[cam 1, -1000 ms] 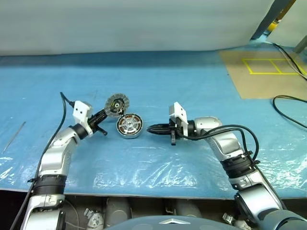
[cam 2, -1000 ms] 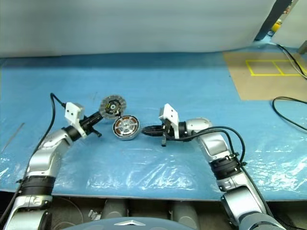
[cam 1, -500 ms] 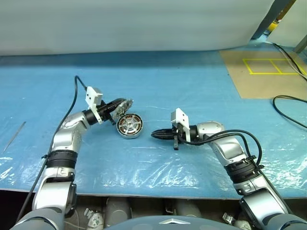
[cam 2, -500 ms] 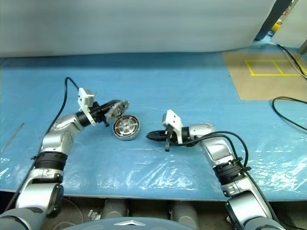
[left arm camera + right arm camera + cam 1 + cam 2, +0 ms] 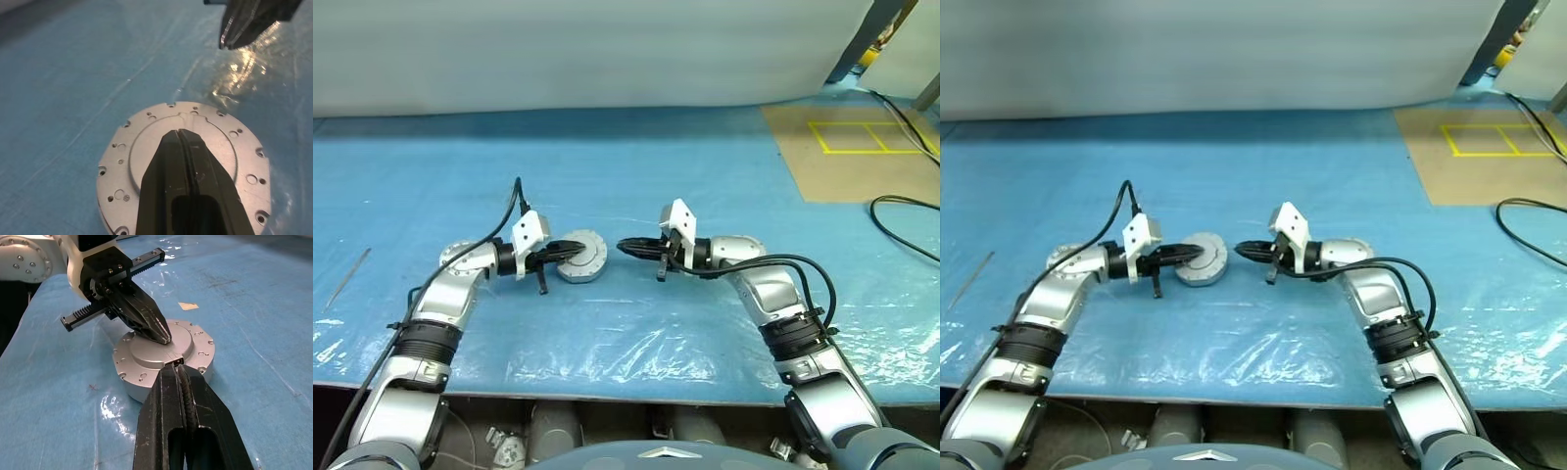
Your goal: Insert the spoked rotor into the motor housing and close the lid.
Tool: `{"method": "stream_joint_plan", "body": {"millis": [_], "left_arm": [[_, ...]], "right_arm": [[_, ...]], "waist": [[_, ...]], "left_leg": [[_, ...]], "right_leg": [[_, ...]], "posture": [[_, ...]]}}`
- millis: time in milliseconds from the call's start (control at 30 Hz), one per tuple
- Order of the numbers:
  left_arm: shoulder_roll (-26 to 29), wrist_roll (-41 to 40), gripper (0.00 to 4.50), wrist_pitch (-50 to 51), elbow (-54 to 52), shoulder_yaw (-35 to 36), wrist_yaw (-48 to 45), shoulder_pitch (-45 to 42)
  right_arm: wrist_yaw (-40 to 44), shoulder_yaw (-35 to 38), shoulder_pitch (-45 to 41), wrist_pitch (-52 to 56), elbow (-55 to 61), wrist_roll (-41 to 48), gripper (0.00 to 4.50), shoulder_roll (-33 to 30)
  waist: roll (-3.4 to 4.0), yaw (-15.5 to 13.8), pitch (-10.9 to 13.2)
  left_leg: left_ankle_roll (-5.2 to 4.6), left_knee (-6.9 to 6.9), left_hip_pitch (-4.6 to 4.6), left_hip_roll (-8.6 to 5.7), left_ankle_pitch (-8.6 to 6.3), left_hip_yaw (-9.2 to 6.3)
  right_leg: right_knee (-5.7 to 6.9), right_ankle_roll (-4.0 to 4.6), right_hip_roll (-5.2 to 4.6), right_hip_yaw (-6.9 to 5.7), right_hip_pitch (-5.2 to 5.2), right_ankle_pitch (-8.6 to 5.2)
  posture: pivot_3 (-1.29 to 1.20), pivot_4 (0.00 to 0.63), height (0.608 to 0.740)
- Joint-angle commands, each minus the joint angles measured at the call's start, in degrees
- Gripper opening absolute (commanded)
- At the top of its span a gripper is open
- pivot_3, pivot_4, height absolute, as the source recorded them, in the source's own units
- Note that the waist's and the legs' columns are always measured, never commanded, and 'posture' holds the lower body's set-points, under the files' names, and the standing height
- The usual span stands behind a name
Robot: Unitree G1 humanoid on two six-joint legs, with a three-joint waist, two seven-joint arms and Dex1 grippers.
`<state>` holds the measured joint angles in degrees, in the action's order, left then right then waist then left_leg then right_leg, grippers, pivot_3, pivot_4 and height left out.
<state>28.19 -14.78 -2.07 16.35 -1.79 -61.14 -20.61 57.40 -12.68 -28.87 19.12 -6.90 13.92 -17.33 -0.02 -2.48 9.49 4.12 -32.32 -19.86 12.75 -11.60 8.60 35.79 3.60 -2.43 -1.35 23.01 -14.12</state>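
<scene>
Right wrist view: round silver metal lid (image 5: 164, 352) is seated on the housing; the closed left hand (image 5: 159, 334) is pressed on top, the closed right hand (image 5: 623, 245) waits at six o'clock. Gripping the housing with the right hand is probably next.

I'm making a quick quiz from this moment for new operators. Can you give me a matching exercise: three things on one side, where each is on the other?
Things:
1. left gripper
2. right gripper
3. yellow taped rectangle

Places:
A. on the brown board, far right
B. shut, tip over the silver lid
C. shut, just right of the lid, pointing at it

Pairs: 1-B, 2-C, 3-A
</scene>
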Motion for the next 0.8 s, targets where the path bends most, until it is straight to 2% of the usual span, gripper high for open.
{"method": "stream_joint_plan", "body": {"millis": [33, 133, 200, 267, 400, 600, 633, 800], "left_arm": [[-0.1, -4.3, 0.01, 0.4, -6.2, 4.3, 2.1, 3.2], [-0.1, -5.7, 0.01, 0.8, -12.7, 6.1, 4.6, 9.0], [-0.4, -6.5, 0.0, 1.3, -16.2, 7.0, 6.1, 12.4], [-0.5, -6.3, 0.0, 1.3, -19.1, 7.5, 7.7, 16.2], [-0.8, -6.7, 0.0, 1.3, -24.2, 8.6, 10.2, 23.8], [-1.7, -6.4, 0.0, -0.8, -27.1, 10.5, 13.5, 30.3], [-1.9, -6.4, 0.0, -1.0, -27.5, 10.8, 14.0, 31.2], [-2.3, -6.4, 0.0, -0.9, -30.5, 11.7, 16.6, 34.3]], "right_arm": [[-0.5, 0.1, -2.1, -1.5, -0.8, 0.6, 0.0, 1.6], [-1.7, -0.5, -4.1, -2.4, -3.9, -0.6, 0.0, 4.1], [-2.1, -0.7, -5.3, -3.0, -5.7, -1.0, 0.4, 5.3], [-2.0, -1.5, -6.6, -3.8, -7.8, -1.9, 0.93, 6.3], [-1.1, -3.0, -9.4, -5.4, -12.3, -3.2, 2.25, 8.3], [0.1, -4.7, -12.6, -7.7, -18.0, -4.9, 4.26, 11.1], [0.1, -4.9, -13.1, -8.3, -19.2, -5.4, 4.47, 11.6], [0.2, -7.1, -15.4, -13.0, -25.5, -9.3, 4.47, 12.6]], "waist": [[-0.02, 0.1, 0.0], [-0.02, 0.1, 0.0], [-0.02, 0.1, 0.0], [-0.03, 0.1, 0.0], [-0.04, 0.1, 0.0], [-0.04, 0.2, 0.0], [-0.04, 0.2, 0.0], [-0.04, 0.2, 0.0]], "left_leg": [[0.0, 0.01, -0.1, 0.02, 0.0, 0.0], [0.0, 0.04, -0.26, 0.06, 0.0, -0.02], [0.02, 0.09, -0.28, 0.05, -0.01, -0.02], [0.03, 0.12, -0.23, 0.06, -0.01, -0.01], [0.03, 0.13, -0.2, 0.07, -0.02, -0.01], [0.01, 0.08, -0.13, 0.09, -0.02, 0.01], [0.01, 0.08, -0.12, 0.1, -0.02, 0.02], [0.01, 0.08, -0.13, 0.1, -0.02, 0.02]], "right_leg": [[0.0, 0.0, 0.02, -0.01, 0.11, 0.0], [0.0, -0.15, 0.11, -0.02, 0.31, 0.1], [-0.04, -0.21, 0.1, -0.02, 0.32, 0.13], [-0.05, -0.21, 0.1, -0.05, 0.32, 0.13], [-0.1, -0.06, 0.09, -0.05, 0.33, 0.04], [-0.07, 0.02, 0.09, -0.04, 0.3, -0.01], [-0.07, 0.03, 0.08, -0.04, 0.3, -0.01], [-0.09, 0.04, 0.09, -0.04, 0.32, -0.01]], "posture": [[0.0, 0.15, 0.74], [0.0, 0.15, 0.74], [0.0, 0.15, 0.74], [0.0, 0.15, 0.74], [0.0, 0.15, 0.74], [0.0, 0.15, 0.74], [0.0, 0.15, 0.74], [0.0, 0.15, 0.74]]}}
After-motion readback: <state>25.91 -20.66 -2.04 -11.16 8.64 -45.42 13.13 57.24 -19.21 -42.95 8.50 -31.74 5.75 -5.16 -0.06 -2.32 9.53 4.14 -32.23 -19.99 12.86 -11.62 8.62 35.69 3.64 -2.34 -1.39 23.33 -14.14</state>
